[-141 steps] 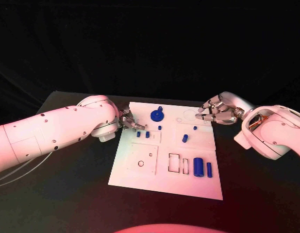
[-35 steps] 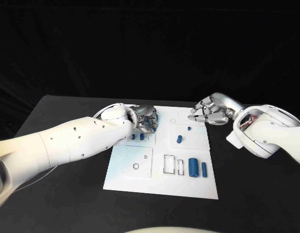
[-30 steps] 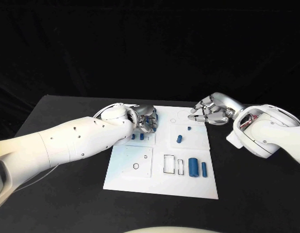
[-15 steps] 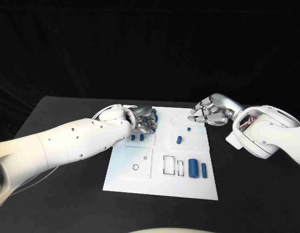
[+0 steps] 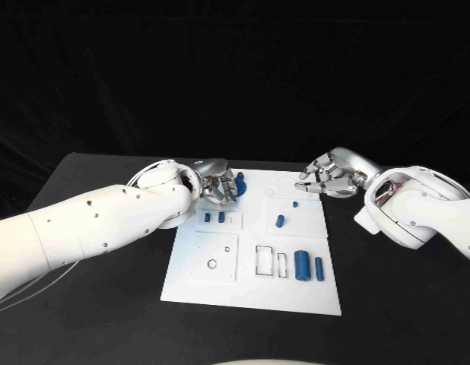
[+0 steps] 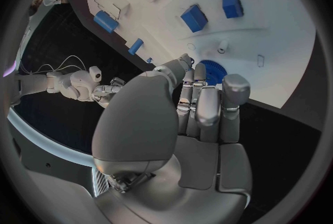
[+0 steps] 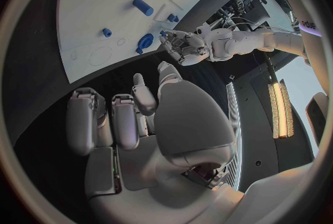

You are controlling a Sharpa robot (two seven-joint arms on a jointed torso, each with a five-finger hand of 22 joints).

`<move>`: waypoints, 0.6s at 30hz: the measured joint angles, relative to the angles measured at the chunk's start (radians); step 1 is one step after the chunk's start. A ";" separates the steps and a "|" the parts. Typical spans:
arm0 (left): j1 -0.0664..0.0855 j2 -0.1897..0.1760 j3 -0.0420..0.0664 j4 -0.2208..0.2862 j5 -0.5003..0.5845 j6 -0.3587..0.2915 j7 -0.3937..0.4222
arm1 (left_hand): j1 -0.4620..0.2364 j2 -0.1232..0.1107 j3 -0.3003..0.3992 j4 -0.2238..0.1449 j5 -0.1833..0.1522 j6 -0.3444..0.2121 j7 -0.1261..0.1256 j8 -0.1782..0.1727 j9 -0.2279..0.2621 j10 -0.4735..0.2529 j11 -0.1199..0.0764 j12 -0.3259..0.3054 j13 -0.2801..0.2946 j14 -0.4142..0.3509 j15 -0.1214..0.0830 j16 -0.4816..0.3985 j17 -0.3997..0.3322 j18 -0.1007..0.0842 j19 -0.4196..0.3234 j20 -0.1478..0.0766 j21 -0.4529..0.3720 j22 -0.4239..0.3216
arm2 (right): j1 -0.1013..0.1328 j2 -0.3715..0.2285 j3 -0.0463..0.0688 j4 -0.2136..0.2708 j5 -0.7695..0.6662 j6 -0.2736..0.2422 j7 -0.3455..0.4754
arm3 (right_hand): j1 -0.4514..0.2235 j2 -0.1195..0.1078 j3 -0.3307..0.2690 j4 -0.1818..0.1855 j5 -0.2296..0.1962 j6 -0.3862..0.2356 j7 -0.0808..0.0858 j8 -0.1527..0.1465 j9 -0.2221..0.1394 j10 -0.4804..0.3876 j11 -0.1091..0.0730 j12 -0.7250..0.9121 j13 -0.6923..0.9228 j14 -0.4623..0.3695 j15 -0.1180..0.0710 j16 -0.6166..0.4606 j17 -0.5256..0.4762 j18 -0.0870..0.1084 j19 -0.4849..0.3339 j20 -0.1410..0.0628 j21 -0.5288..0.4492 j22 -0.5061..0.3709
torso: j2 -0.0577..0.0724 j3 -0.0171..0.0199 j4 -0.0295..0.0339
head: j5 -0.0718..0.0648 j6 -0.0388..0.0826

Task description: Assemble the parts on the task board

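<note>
The white task board (image 5: pixel 219 285) lies in the middle of the black table. My left hand (image 5: pixel 214 189) is over its far left corner and pinches a small blue peg; the blue gear (image 5: pixel 239 182) lies flat on the board beside the fingertips. In the left wrist view the blue gear (image 6: pixel 212 72) shows just past my fingers (image 6: pixel 208 103). My right hand (image 5: pixel 328 177) hovers at the board's far right corner, fingers loosely bent, holding nothing. From the right wrist view I see the gear (image 7: pixel 146 42) beside my left hand (image 7: pixel 182 46).
Two small blue blocks (image 5: pixel 214 217) sit below the left hand. A blue peg (image 5: pixel 281 221) and a smaller one (image 5: pixel 297 202) lie mid-board. Two blue cylinders (image 5: pixel 309 266) lie beside empty rectangular slots (image 5: pixel 271 260). Black table surrounds the board.
My left hand has drawn back a little toward the board's far left corner. The right hand has stayed put.
</note>
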 measured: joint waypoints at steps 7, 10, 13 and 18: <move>0.002 -0.064 0.012 0.047 0.013 -0.002 -0.002 | -0.002 0.002 0.000 0.000 0.000 0.000 0.000 -0.002 0.000 0.000 0.000 0.000 0.000 0.000 0.000 0.000 0.000 0.000 0.004 -0.004 0.000 0.003 | 0.000 -0.002 0.000 0.000 0.000 0.000 0.000 | 0.000 0.000 0.000 0.000 0.000 0.000 0.000 0.000 0.000 0.000 0.000 0.000 0.000 0.000 0.000 0.000 0.000 0.000 0.000 0.000 0.000 0.000 | 0.001 -0.0001 0.0007 | 0.004 0.001; 0.003 -0.081 0.014 0.049 0.019 -0.001 -0.003 | -0.008 0.000 0.000 0.000 0.000 0.000 0.000 -0.002 0.000 0.000 0.000 -0.003 -0.001 0.000 0.000 0.000 0.000 0.000 0.004 -0.004 0.000 0.003 | 0.000 -0.002 0.000 0.000 0.000 0.000 0.000 | 0.000 0.000 0.000 0.000 0.000 0.000 0.000 0.000 0.000 0.000 0.000 0.000 0.000 0.000 0.000 0.000 0.000 0.000 0.000 0.000 0.000 0.001 | 0.001 -0.0002 0.0001 | 0.005 0.002; 0.003 -0.087 0.014 0.047 0.025 0.000 -0.004 | -0.011 -0.002 0.000 0.000 0.000 0.000 0.000 -0.004 -0.002 0.000 0.000 -0.006 -0.001 0.000 0.000 0.005 0.000 0.000 0.004 -0.004 0.000 0.003 | 0.000 -0.003 0.000 0.000 0.000 0.000 0.000 | 0.000 0.000 0.000 0.000 0.000 0.000 0.000 0.000 0.000 0.000 0.000 0.000 0.000 0.000 0.000 0.000 0.000 0.000 0.000 0.000 0.000 0.001 | 0.001 -0.0002 -0.0002 | 0.006 0.002; 0.003 -0.088 0.015 0.038 0.032 0.002 -0.005 | -0.011 -0.002 0.000 0.000 0.000 0.000 0.000 -0.006 -0.002 0.000 0.000 -0.006 -0.001 0.000 0.000 0.005 0.001 0.000 0.004 -0.004 0.000 0.003 | 0.000 -0.002 0.000 0.000 0.000 0.000 0.000 | 0.000 0.000 0.000 0.000 0.000 0.000 0.000 0.000 0.000 0.000 0.000 0.000 0.000 0.000 0.000 0.000 0.000 0.000 0.000 0.000 0.000 0.001 | 0.002 -0.0004 -0.0007 | 0.009 0.002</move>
